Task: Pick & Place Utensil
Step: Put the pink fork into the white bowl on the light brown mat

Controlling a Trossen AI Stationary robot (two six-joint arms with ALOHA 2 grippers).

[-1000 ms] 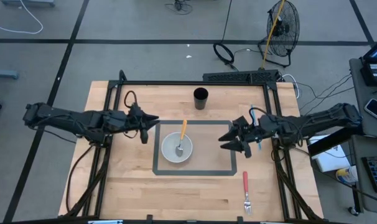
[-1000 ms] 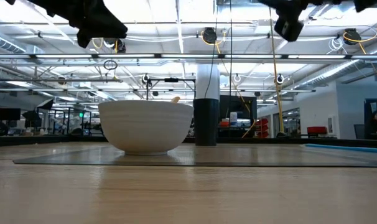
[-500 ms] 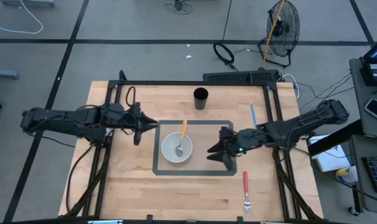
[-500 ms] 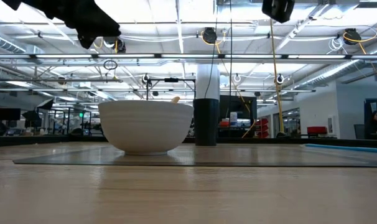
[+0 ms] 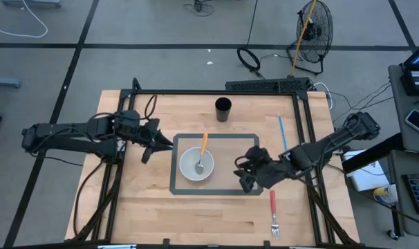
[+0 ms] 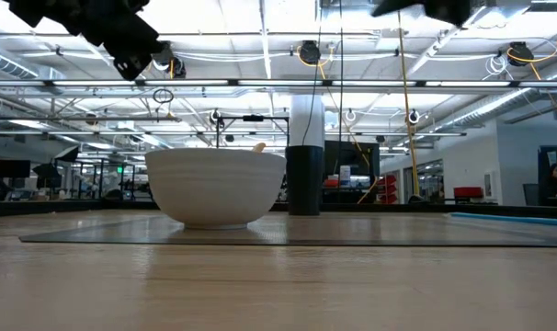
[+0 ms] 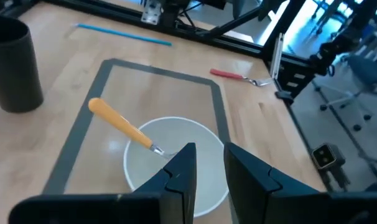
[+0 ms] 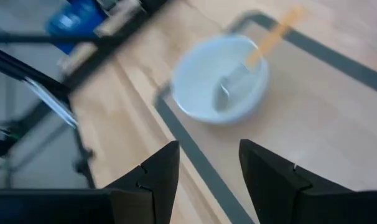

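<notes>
Table [image 5: 154, 207]: wooden, grey-bordered mat [image 5: 227, 191] at centre.
Right gripper [image 5: 245, 174]: over mat's right edge, fingers spread, empty. Risk: reach toward fork overshoots and nudges it off near edge.
Left gripper [image 5: 149, 142]: left of mat, fingers slightly apart, empty.
White bowl [image 5: 197, 164]: on mat; stray swing could tip it.
Orange-handled spoon [image 5: 202, 149]: in bowl, handle pointing far, axis near-to-far.
Red-handled fork [image 5: 272, 211]: near-right of mat, tines nearest, axis near-to-far.

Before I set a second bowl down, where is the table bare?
Bare wood lies along the near edge left of the red fork and left of the taped mat. Around the white bowl both grippers crowd in.
</notes>
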